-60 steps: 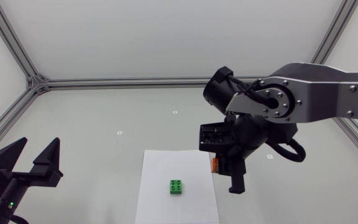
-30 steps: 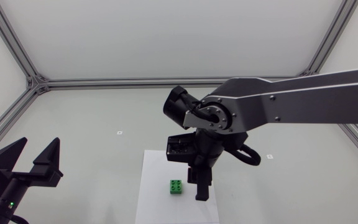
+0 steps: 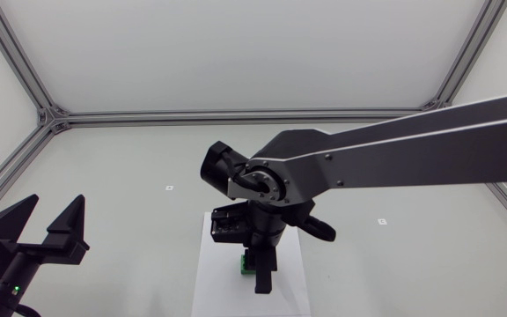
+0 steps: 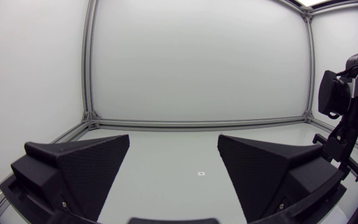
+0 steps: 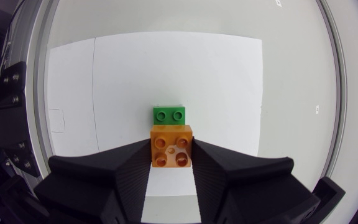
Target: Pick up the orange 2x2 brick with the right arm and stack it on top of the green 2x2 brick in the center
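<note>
In the right wrist view my right gripper (image 5: 171,163) is shut on the orange 2x2 brick (image 5: 171,144), studs facing the camera. The green 2x2 brick (image 5: 169,114) lies just ahead of it on a white sheet (image 5: 229,81); the orange brick hangs above it and overlaps its near edge. In the head view my right arm comes in from the right and its gripper (image 3: 259,269) hangs over the sheet's middle, covering most of the green brick (image 3: 244,264); the orange brick is hidden there. My left gripper (image 3: 51,231) stands open at the lower left with nothing in it.
The white sheet (image 3: 208,282) lies at the table's front centre. Small markers (image 3: 170,187) dot the grey tabletop. An aluminium frame (image 3: 236,115) runs along the table's edges. In the left wrist view, my right arm (image 4: 344,118) shows at the right edge, off to the right of the left gripper (image 4: 173,177).
My right arm has swung leftward with the orange brick, from the sheet's right edge to over the green brick. The left arm has not moved.
</note>
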You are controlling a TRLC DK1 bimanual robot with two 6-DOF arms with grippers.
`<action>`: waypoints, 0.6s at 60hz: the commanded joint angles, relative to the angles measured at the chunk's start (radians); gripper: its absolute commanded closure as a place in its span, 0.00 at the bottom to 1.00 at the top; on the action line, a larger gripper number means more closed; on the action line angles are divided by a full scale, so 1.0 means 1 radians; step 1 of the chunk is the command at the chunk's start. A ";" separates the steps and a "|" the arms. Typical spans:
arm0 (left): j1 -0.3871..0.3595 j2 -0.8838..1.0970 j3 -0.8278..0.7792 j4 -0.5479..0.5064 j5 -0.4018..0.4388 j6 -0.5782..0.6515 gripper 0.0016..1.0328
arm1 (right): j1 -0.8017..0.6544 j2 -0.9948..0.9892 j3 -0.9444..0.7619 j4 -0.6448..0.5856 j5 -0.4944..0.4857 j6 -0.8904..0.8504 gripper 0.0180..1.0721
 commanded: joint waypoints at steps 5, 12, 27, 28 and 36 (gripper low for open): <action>0.003 -0.008 -0.041 -0.015 0.004 0.013 0.04 | 0.017 0.023 0.029 0.007 0.009 0.024 0.95; 0.003 -0.008 -0.041 -0.015 0.004 0.013 0.04 | 0.021 0.027 0.032 0.009 0.011 0.033 0.95; 0.003 -0.008 -0.041 -0.015 0.004 0.013 0.04 | 0.030 0.047 0.042 0.006 0.021 0.044 0.95; 0.003 -0.008 -0.041 -0.013 0.004 0.013 0.04 | 0.032 0.047 0.042 0.006 0.023 0.044 0.95; 0.003 -0.008 -0.041 -0.015 0.004 0.013 0.04 | 0.032 0.058 0.044 0.007 0.031 0.044 0.95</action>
